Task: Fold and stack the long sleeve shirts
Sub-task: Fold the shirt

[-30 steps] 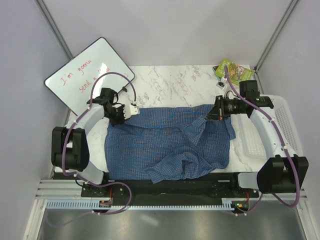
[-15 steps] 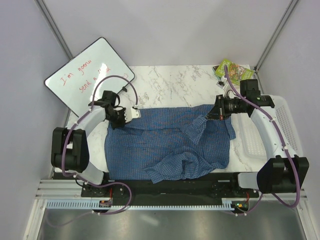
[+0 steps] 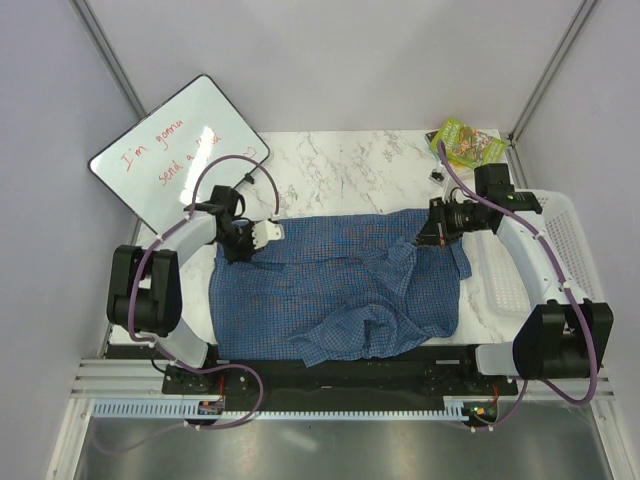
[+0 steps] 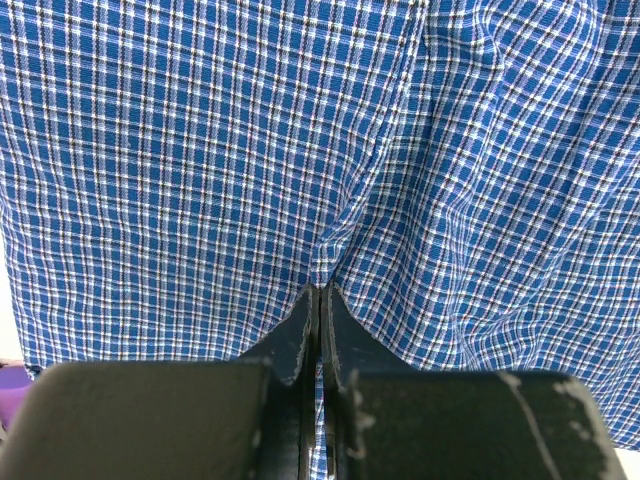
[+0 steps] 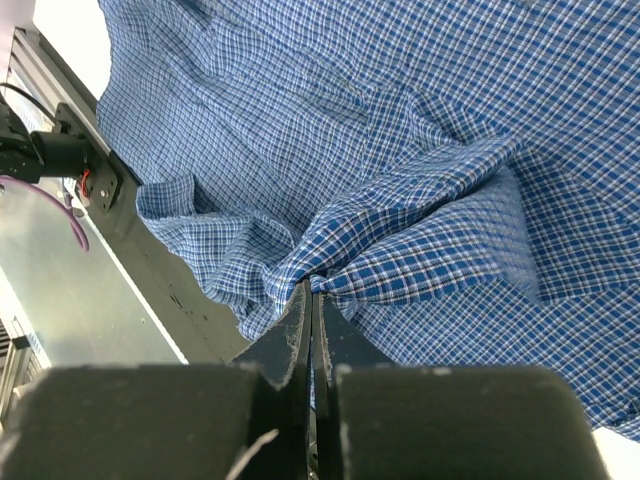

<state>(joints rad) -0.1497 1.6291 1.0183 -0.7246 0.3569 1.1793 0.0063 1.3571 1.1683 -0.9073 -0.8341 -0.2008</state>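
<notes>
One blue finely checked shirt (image 3: 330, 290) lies spread and rumpled over the near half of the marble table (image 3: 340, 170), a bunched sleeve near its front edge. My left gripper (image 3: 243, 242) is shut on a crease in the shirt's far left part; in the left wrist view (image 4: 320, 292) the cloth (image 4: 200, 150) runs between the closed fingers. My right gripper (image 3: 418, 238) is shut on a raised fold at the shirt's far right; in the right wrist view (image 5: 309, 287) the fold (image 5: 420, 250) puckers at the fingertips.
A whiteboard (image 3: 180, 150) with red writing leans at the back left. A green packet (image 3: 466, 142) lies at the back right corner. A white mesh basket (image 3: 545, 255) stands along the right edge. The black base rail (image 3: 330, 375) runs along the front.
My left gripper has moved slightly nearer. My right gripper has shifted slightly left and nearer with its fold. The shirt's far edge looks unchanged.
</notes>
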